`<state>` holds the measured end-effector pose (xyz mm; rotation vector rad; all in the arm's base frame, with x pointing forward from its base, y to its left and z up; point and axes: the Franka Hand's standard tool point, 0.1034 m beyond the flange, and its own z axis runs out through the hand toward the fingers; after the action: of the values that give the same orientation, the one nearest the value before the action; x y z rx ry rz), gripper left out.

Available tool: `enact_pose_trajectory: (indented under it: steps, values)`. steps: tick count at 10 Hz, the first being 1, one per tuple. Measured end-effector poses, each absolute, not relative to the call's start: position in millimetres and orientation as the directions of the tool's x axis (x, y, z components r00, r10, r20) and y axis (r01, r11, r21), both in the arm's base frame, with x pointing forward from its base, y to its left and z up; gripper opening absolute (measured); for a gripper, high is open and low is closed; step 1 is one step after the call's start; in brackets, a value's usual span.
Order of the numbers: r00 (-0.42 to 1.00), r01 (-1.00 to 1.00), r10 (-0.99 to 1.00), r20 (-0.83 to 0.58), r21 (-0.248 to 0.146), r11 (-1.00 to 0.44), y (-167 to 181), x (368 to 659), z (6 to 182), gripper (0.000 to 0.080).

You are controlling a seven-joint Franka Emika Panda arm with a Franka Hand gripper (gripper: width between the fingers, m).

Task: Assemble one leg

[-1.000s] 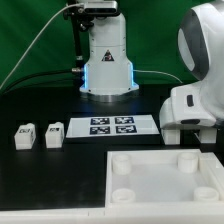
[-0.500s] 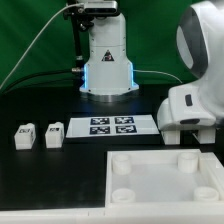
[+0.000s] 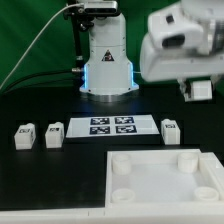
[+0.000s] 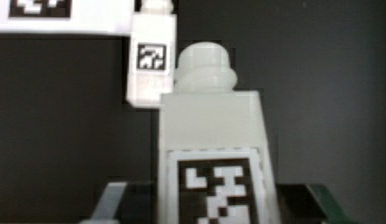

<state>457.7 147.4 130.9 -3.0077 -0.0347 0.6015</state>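
In the wrist view my gripper (image 4: 216, 206) is shut on a white leg (image 4: 215, 120). The leg lies roughly level between the dark fingers (image 4: 129, 200), its rounded peg end away from the camera and its marker tag facing the camera. In the exterior view the gripper (image 3: 197, 92) hangs high at the exterior view's right, above the table. A second leg (image 3: 170, 128) lies on the table just right of the marker board (image 3: 110, 125), and it also shows in the wrist view (image 4: 151, 58). Two more legs (image 3: 24, 136) (image 3: 54, 134) lie at the left.
The large white square panel (image 3: 150, 200) with round corner sockets lies at the front right. The arm's base (image 3: 107, 60) stands at the back centre, with a cable running off to the left. A corner of the marker board (image 4: 48, 15) shows in the wrist view.
The arm has lifted and swung away from the table at the exterior view's right. The leg beside the marker board, hidden behind the arm before, now shows.
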Motion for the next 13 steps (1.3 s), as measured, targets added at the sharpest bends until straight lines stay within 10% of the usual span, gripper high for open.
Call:
enact_pose_trajectory:
  steps: [3,8,13]
  values:
    - [0.994,0.031,0.041,-0.102,-0.096,-0.995,148.0,471.0,126.9,0.0290]
    - [0.925,0.114,0.067,0.374,-0.104,-0.988,124.0,595.2,173.9,0.0290]
    - [0.795,0.132,0.056,0.604,-0.083,-0.988,120.1,597.5,166.7,0.0290]
